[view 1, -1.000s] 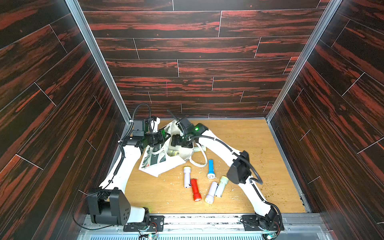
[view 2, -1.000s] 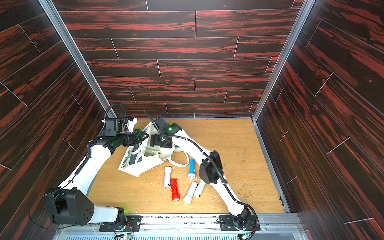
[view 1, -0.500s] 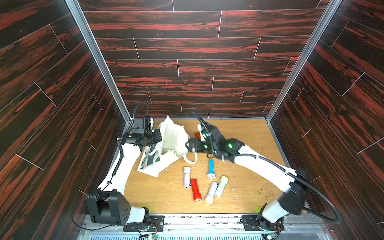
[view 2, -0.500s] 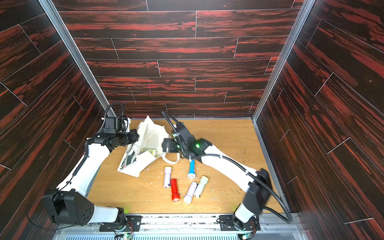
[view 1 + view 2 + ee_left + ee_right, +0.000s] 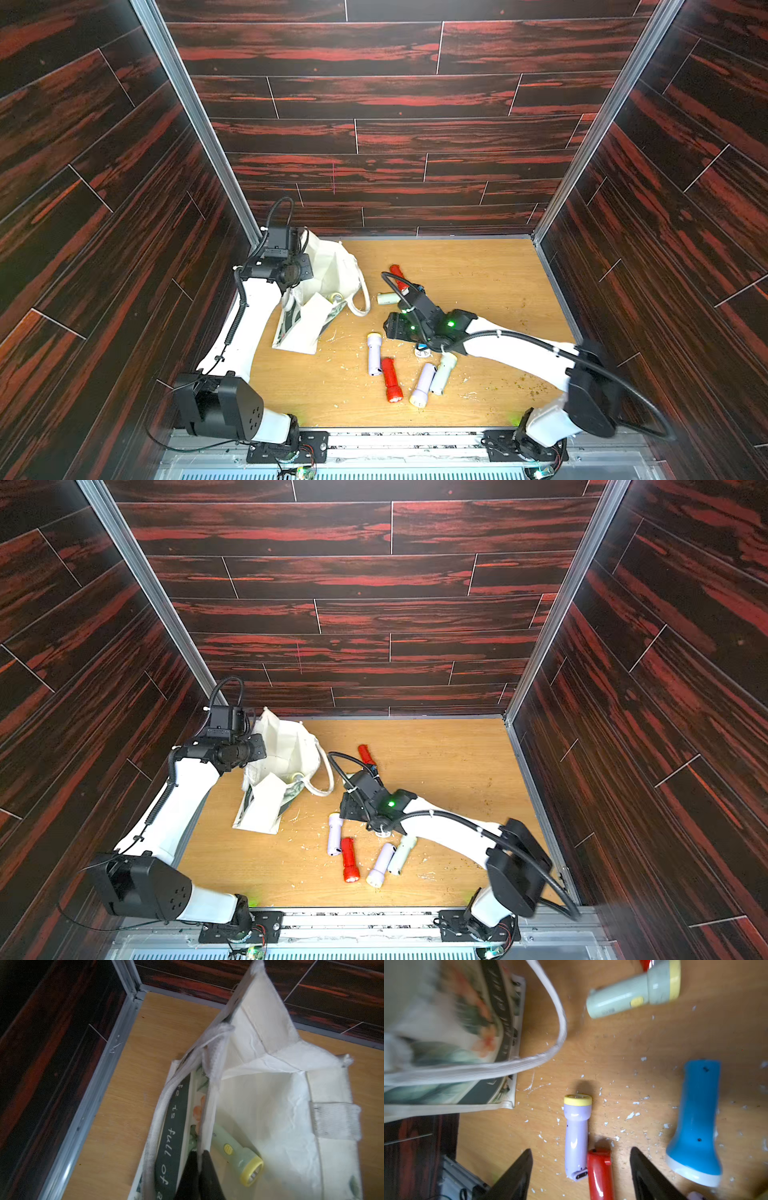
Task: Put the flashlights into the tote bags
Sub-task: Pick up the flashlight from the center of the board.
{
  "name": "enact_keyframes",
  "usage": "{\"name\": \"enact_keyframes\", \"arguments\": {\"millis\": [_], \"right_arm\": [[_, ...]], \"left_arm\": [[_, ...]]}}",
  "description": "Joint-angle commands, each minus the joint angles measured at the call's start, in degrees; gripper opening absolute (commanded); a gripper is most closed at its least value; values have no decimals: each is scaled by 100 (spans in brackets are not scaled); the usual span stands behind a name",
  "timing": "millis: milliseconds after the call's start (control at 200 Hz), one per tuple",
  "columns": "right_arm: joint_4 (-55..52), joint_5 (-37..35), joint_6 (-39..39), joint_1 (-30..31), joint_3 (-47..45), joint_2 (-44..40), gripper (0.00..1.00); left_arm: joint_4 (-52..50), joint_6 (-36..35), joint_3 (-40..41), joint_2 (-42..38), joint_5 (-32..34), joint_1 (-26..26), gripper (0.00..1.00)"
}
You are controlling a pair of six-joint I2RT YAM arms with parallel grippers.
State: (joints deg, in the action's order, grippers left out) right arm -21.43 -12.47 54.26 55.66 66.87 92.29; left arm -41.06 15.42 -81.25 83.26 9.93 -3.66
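A robot's left gripper (image 5: pixel 198 1152) was pinched fully closed on the rim of the cream tote bag (image 5: pixel 328 274), holding its mouth up at the desk's (image 5: pixel 478 270) far left corner, with 1 mint flashlight (image 5: pixel 234 1153) lying inside. The right gripper (image 5: pixel 580 1151) hung empty with its jaws spread wide above the tail ends of a lilac flashlight (image 5: pixel 576 1136) and a red flashlight (image 5: pixel 600 1176), which lay side by side and touching.

That contact looked like the main hazard. Jaws closing there could catch both bodies at once, or nip 1 and send the other rolling, since the round plastic barrels would turn easily on the smooth, fleck-strewn wood. The blue flashlight (image 5: pixel 695 1122) lay just beside 1 jaw and could be knocked on the way down. The bag's mouth depended on a single pinch of cloth; a slip would probably let it sag shut. Its loose strap handle (image 5: pixel 560 1022), looped on the desk, could snag an incoming arm.

In both top views the right arm covered nearly all of the blue flashlight. The wrist view blurred the bag's print, and its folds hid part of the interior, so any further flashlights inside could not be ruled out. How high the right gripper stood above the desk could not be told.
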Motion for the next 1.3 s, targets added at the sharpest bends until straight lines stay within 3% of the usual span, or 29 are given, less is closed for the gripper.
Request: {"name": "enact_keyframes", "arguments": {"millis": [0,696,1293], "right_arm": [[-545,108,329,54,472,553,73],[-2386,637,-72,453,2693,2877,63],[-2954,733,-312,482,3365,3673,53]], "left_arm": [[-16,-83,151,-191,382,4,0],[62,-153,338,-452,457,6,0],[89,-153,321,-393,457,15,0]]}}
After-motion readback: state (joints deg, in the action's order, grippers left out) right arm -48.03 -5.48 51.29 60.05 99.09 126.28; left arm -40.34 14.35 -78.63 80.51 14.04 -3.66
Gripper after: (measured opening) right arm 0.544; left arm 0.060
